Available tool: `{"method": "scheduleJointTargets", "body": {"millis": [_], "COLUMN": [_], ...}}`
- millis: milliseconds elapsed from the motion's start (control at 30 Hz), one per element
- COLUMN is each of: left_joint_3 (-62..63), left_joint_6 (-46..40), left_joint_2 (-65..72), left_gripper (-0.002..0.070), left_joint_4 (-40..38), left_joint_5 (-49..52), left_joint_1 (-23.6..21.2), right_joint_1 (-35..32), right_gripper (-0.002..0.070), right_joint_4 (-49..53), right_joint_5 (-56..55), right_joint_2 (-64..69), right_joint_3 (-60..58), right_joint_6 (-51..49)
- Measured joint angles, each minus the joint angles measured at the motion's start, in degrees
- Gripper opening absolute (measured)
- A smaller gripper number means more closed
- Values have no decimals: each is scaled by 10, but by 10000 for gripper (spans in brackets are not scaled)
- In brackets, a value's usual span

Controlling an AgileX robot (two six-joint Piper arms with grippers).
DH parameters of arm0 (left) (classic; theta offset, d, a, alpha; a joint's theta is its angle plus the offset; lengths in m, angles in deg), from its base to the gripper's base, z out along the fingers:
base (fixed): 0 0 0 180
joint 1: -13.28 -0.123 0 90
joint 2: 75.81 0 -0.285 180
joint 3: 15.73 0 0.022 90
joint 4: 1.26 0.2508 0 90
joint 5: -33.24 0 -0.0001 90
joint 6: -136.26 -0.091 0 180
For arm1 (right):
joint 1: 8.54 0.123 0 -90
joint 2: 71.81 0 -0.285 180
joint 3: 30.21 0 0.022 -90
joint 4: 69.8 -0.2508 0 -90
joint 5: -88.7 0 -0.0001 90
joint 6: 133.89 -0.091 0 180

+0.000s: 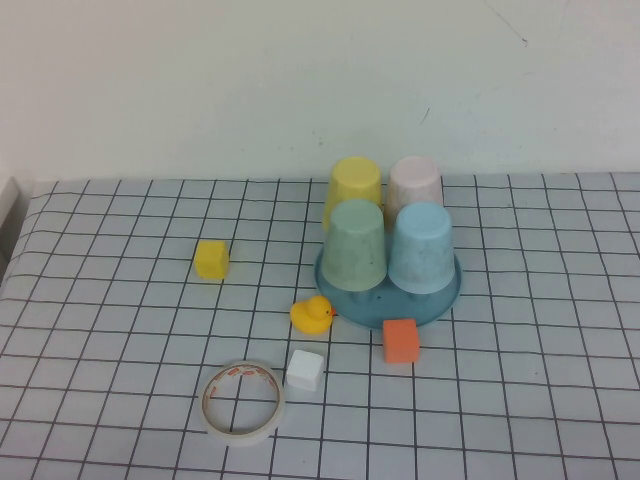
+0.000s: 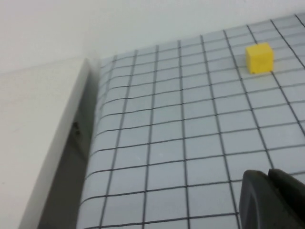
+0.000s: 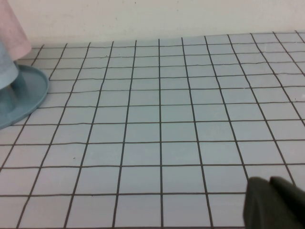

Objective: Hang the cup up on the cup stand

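Tape [image 1: 243, 402], a white roll, lies nearest on the gridded cloth [image 1: 520, 420], with a white cube [image 1: 304, 370] just beside it. Farther on are an orange cube [image 1: 400, 340], touching the rim of the cup stand [image 1: 440, 300], and a yellow rubber duck [image 1: 312, 314] near that rim. A yellow cube [image 1: 211, 259] sits well apart on the robot's left. On the stand, four cups sit upside down: the cup [image 1: 421, 247], sky-blue, front right, beside a pale green cup [image 1: 354, 244]; behind them a yellow cup [image 1: 354, 186] and a pale pink cup [image 1: 414, 181]. Neither arm appears in the high view. The left gripper [image 2: 271, 200] hangs over bare cloth, its fingers pressed together and holding nothing; the right gripper [image 3: 274, 202], likewise closed and empty, hovers well off to the stand's right.
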Motion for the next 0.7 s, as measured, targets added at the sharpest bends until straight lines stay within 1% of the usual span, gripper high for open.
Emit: {"method": "scheduleJointTargets", "body": {"millis": [67,167,233,367,433,600,700], "left_joint_3": [0,1,1,1,1,1,1], "left_joint_6": [-8,-16,-17,-17,1,97,121], "left_joint_2": [0,0,0,0,0,0,0], "left_gripper": [-1,-1,-1,-1,-1,-1,-1], "left_joint_4": [-1,-3,-3,-4,-4,4,7], "left_joint_5": [10,22,23,23,23,24,25], "left_joint_1": [14,48,55,56,56,56,56], "right_joint_1": [0,0,0,0,0,0,0], "right_gripper": [0,0,0,0,0,0,-1], "right_joint_4": [0,0,0,0,0,0,0], "right_joint_5": [0,0,0,0,0,0,0], "right_joint_2": [0,0,0,0,0,0,0], "right_joint_3": [0,0,0,0,0,0,0], "right_joint_6": [0,-1,-1,-1,-1,-1,-1]}}
